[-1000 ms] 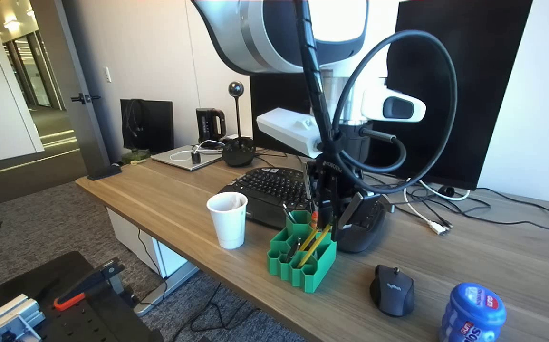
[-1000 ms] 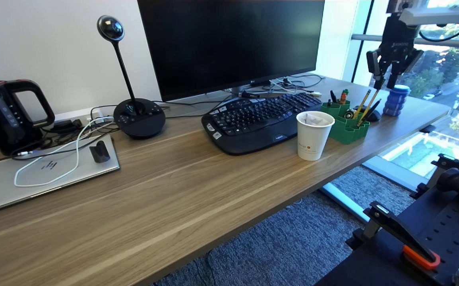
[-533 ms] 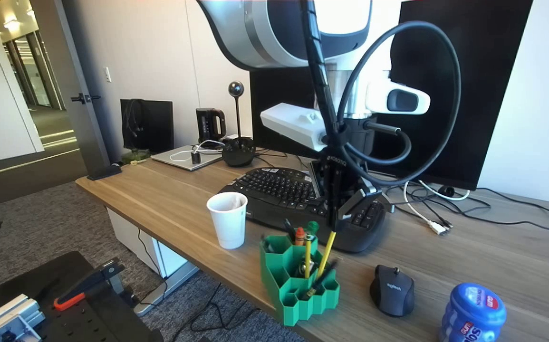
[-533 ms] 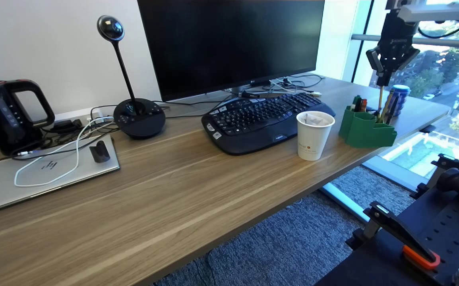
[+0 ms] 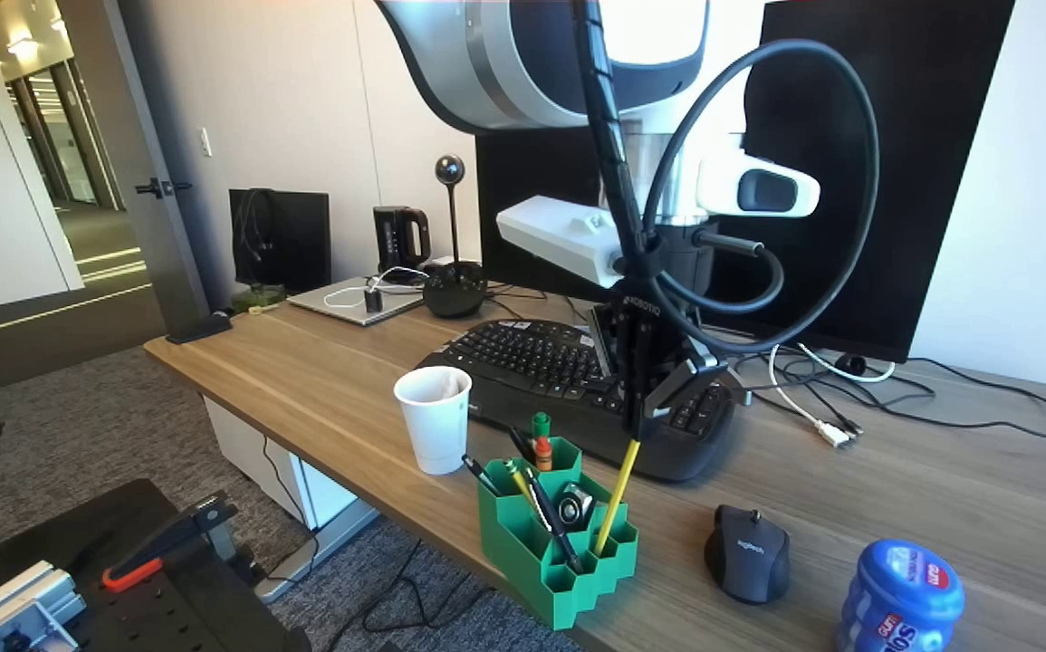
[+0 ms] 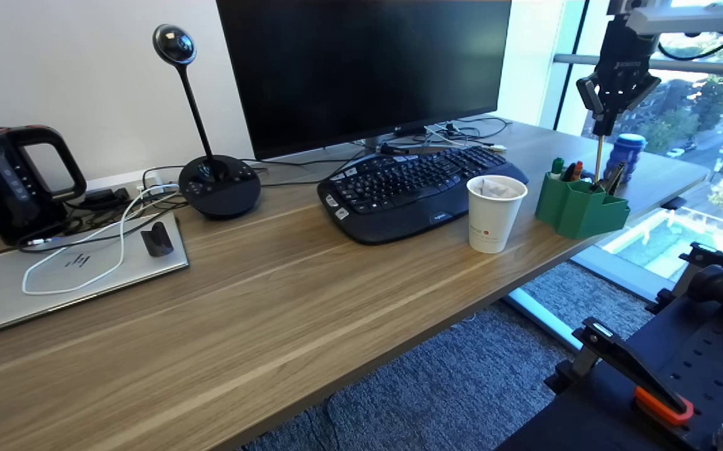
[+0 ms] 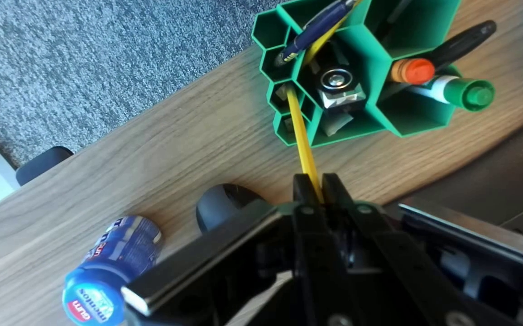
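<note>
My gripper (image 7: 317, 186) is shut on a yellow pencil (image 7: 303, 140), which hangs down between the fingertips. The pencil's lower end sits in a small compartment of a green honeycomb pen holder (image 7: 376, 50). The gripper also shows in both exterior views (image 5: 638, 426) (image 6: 603, 125), above the holder (image 5: 559, 602) (image 6: 577, 219), with the pencil (image 5: 618, 493) leaning slightly. The holder stands close to the desk's edge. It also holds a dark blue pen (image 7: 318, 25), an orange marker (image 7: 413, 71), a green marker (image 7: 469, 94) and a black pen (image 7: 465, 43).
A white paper cup (image 5: 436, 426) stands beside the holder. A black keyboard (image 5: 523, 362) lies behind it. A mouse (image 5: 749, 552) and a blue gum bottle (image 5: 903, 593) are on the other side. A monitor (image 6: 367, 69) stands at the back.
The gripper went from open around the pencil to shut on it and rose slightly. The green holder turned and shifted toward the desk's edge. The pens inside it now lean differently.
</note>
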Controlling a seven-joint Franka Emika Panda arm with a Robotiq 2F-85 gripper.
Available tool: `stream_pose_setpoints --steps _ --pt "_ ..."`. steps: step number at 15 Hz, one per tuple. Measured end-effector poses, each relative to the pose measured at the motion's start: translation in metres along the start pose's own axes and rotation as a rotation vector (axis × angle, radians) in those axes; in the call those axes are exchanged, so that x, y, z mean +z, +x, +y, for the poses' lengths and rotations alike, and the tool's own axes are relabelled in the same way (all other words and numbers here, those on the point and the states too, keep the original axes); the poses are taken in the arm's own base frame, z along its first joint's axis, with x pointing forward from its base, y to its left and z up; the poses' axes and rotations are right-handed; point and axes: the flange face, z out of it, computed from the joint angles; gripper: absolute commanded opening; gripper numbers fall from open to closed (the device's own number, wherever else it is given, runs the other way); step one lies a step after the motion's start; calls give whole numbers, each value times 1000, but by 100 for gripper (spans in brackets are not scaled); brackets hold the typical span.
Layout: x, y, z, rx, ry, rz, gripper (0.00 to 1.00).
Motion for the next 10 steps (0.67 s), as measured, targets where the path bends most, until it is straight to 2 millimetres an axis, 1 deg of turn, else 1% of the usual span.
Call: stream_pose_setpoints --steps 6,10 --pt "-4 3 -1 -1 2 14 2" --pt "-13 9 0 4 8 34 2"
